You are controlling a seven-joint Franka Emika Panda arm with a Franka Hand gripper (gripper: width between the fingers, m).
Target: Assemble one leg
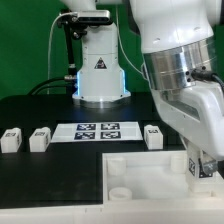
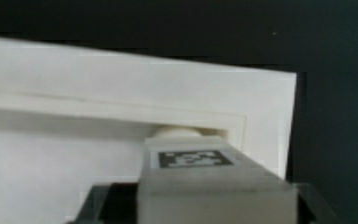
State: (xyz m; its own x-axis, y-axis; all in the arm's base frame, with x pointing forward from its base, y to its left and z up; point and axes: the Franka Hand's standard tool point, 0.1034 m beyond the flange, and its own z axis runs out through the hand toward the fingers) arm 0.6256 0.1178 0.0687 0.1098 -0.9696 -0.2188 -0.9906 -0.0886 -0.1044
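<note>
Pincer (image 1: 203, 167) clamped on leg (image 2: 202, 168) at panel's (image 1: 140, 172) corner socket (image 2: 181, 129) | bench (image 2: 339, 90) open beyond panel edge | spare legs lying clear.

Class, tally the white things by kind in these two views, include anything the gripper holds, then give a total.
Legs: 4, with three loose and one in the gripper
Panel: 1
Marker board: 1
Total: 6

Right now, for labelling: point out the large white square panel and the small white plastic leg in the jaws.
Large white square panel (image 1: 150, 185): exterior view, bare top face.
Small white plastic leg (image 2: 197, 160): wrist view, marker tag.
</note>
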